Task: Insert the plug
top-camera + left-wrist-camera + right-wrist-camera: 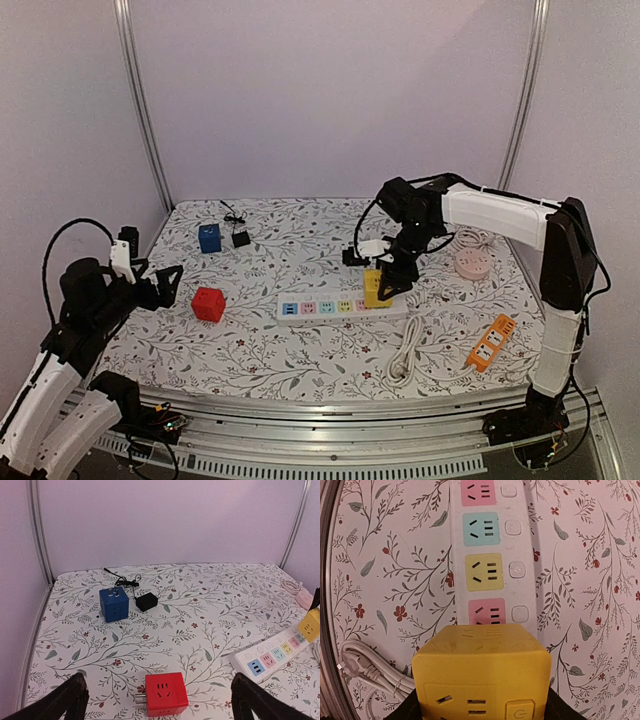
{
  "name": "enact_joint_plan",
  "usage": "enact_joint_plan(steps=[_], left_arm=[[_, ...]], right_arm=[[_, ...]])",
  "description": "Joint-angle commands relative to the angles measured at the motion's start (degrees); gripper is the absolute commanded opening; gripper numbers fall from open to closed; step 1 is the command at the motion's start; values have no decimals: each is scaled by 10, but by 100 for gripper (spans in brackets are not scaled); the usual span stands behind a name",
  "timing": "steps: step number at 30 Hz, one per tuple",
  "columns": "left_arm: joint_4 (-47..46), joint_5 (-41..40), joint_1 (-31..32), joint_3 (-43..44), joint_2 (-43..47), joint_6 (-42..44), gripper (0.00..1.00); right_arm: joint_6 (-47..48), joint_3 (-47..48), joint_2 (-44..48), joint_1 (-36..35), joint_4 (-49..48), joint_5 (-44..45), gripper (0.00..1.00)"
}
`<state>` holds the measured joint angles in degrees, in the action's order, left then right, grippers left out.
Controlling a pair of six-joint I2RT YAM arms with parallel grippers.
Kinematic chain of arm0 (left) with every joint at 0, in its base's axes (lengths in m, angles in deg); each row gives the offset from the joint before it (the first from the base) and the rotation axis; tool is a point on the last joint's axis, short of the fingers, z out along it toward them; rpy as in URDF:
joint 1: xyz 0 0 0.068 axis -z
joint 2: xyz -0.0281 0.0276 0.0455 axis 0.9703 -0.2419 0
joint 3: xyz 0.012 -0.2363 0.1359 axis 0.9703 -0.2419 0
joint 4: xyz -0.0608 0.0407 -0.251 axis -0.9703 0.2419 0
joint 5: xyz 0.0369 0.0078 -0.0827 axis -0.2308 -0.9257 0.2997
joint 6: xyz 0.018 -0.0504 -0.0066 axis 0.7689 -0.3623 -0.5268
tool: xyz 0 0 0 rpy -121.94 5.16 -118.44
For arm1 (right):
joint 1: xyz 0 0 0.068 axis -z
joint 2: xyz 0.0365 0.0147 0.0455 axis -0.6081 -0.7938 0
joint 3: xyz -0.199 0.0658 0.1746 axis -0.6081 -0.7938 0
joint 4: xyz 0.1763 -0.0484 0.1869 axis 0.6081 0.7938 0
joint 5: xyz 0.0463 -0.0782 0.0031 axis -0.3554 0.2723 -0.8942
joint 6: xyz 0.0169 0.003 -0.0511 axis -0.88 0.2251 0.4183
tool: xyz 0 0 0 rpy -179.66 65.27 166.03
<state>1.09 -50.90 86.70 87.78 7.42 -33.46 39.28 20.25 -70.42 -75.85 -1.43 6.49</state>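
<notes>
On the flowered surface (300,350), the yellow cube plug (376,286), probably light, rigid and smooth, is over the 3 o'clock end of the power strip (320,309), with the right claw (383,283) clamped on its side faces.

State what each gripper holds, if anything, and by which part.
The right gripper clamps the yellow plastic cube socket adapter by two opposite side faces. The left gripper is open and holds nothing.
</notes>
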Motion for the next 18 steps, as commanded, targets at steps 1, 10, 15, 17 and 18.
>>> enact_joint_plan(steps=[1,10,15,17,18], left_arm=[[23,-2,-18,3,-10,4,99],[0,20,-28,-15,-26,1,99],[-6,23,-32,-19,-28,1,100],[-7,23,-35,-19,-29,2,99],[-7,22,-36,-19,-29,2,100]], right_arm=[[-4,-30,7,8,-27,-17,0],[-24,-47,-3,15,-44,-6,0],[-25,-51,-8,23,-51,-10,0],[-23,-54,-11,25,-51,-7,0],[-20,-56,-11,27,-50,-7,0]])
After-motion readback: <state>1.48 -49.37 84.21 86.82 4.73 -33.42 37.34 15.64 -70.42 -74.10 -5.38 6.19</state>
